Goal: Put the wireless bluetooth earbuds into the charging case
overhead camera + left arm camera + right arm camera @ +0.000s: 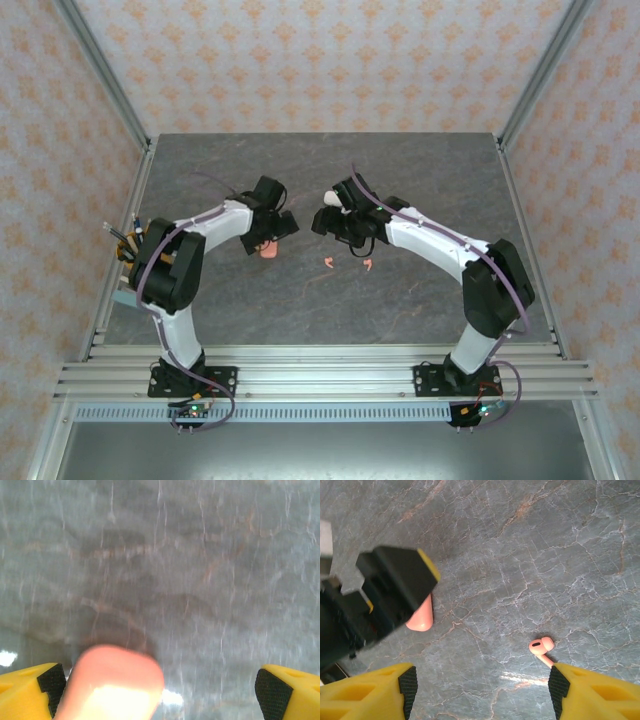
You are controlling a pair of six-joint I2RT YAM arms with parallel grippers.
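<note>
We see two black-and-white arms reaching over a grey marbled table (420, 170) from above, their jaws facing each other near its middle. The left jaws stand wide open and hold nothing. In the left wrist view their yellow fingers (27, 692) with black pads sit far apart at the two bottom corners. Between them lies a rounded, blurred coral-pink charging case (112, 682), close against the finger on the picture's left; we cannot tell whether that finger touches it. The right jaws are parted wide too and hold nothing, their yellow fingers (367, 692) well apart above bare table. Ahead of the right jaws, a black-and-yellow fingertip (395, 580) of the left jaws hangs over the same case and covers its upper part. A coral-pink earbud (541, 646) lies on the table just ahead of the right jaws' finger on the picture's right, its stem pointing toward that finger. From above, two coral-pink earbuds lie on the table on the near side of the right jaws. One earbud (328, 262) is nearer the left jaws and the other earbud (367, 264) is farther from them. Both lie apart from the case, neither in it.
</note>
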